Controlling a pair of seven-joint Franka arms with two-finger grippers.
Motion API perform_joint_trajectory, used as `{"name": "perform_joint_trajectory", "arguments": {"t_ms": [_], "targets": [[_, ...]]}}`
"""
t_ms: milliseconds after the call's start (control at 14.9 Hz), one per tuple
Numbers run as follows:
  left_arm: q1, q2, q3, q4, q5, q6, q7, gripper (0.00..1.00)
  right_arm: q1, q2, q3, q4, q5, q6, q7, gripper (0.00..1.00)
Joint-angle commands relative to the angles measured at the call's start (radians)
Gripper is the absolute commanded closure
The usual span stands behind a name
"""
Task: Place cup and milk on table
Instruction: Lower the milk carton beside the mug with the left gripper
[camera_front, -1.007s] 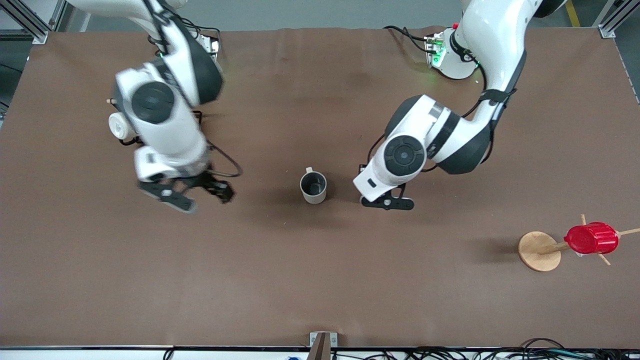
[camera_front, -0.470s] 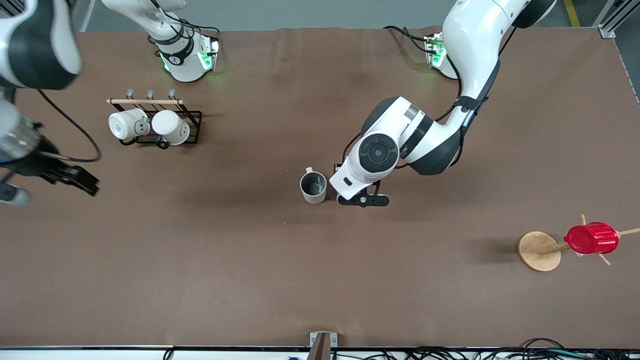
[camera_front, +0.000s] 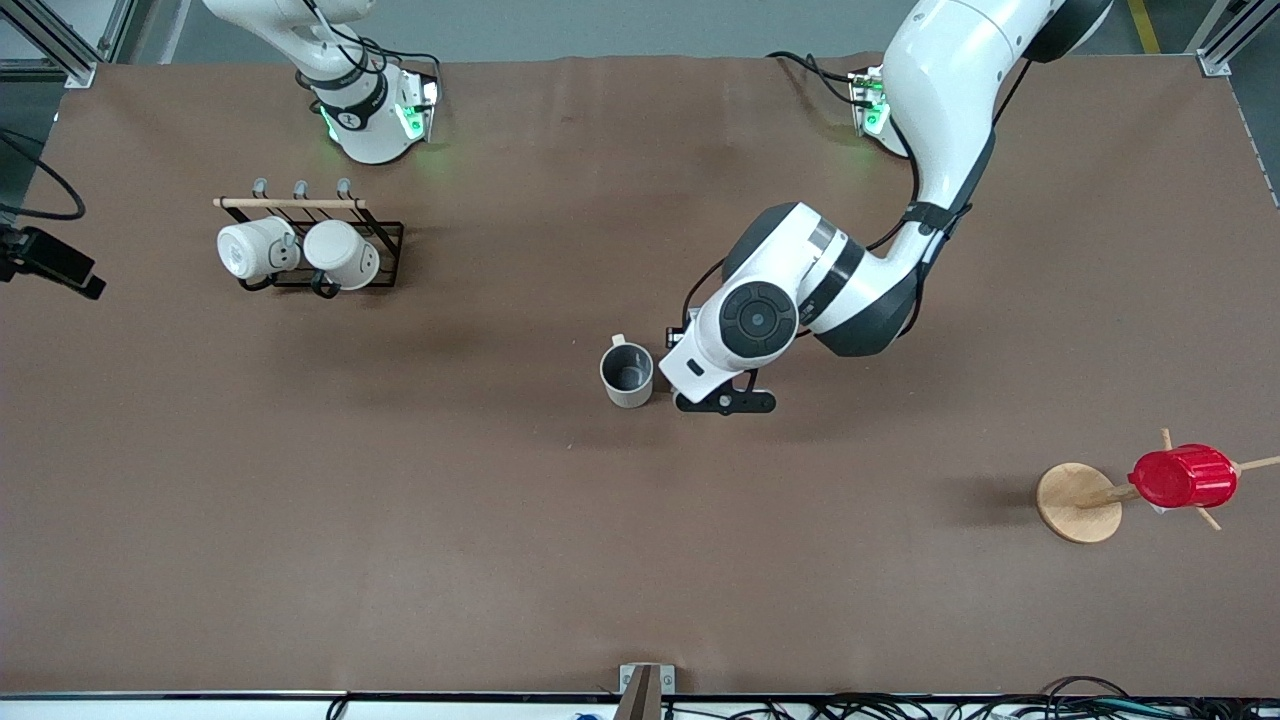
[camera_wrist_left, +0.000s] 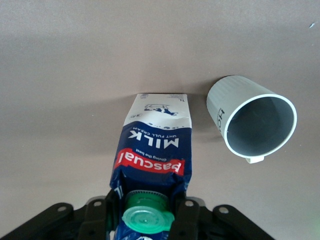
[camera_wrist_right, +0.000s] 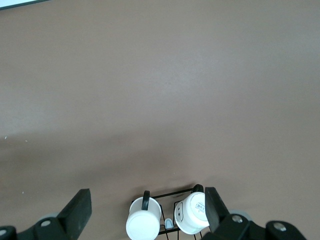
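Note:
The off-white cup (camera_front: 627, 375) stands upright on the brown table (camera_front: 640, 560) near its middle; it also shows in the left wrist view (camera_wrist_left: 252, 120) with dark lettering on its side. My left gripper (camera_front: 725, 400) is right beside the cup, toward the left arm's end. In the left wrist view it (camera_wrist_left: 147, 212) is shut on the blue-and-white milk (camera_wrist_left: 152, 150) just under the green cap. The carton is upright with its base at the table. The arm hides the milk in the front view. My right gripper (camera_front: 50, 262) is open and empty at the right arm's end of the table.
A black rack (camera_front: 300, 250) with two cream mugs stands near the right arm's base; it also shows in the right wrist view (camera_wrist_right: 167, 215). A wooden stand (camera_front: 1078, 502) carrying a red ribbed cup (camera_front: 1183, 476) is toward the left arm's end.
My right arm has swung away from the middle to the right arm's end of the table. My left gripper has carried the milk closer, to just beside the cup.

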Motion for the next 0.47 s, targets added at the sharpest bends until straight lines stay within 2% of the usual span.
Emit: {"name": "perform_joint_trajectory", "arguments": {"t_ms": [0, 201, 403], "targets": [[0.002, -0.031, 0.012, 0.023, -0.006, -0.006, -0.004, 0.0, -0.004, 0.008, -0.001, 0.008, 0.022, -0.006, -0.011, 0.0], [0.022, -0.124, 0.01, 0.02, 0.032, -0.006, -0.008, 0.0, -0.019, 0.008, 0.006, 0.008, 0.022, -0.009, -0.012, 0.0], [0.056, -0.259, 0.01, -0.063, 0.049, -0.009, -0.007, 0.0, -0.016, 0.007, 0.009, 0.008, 0.022, -0.011, -0.026, 0.0]]}}
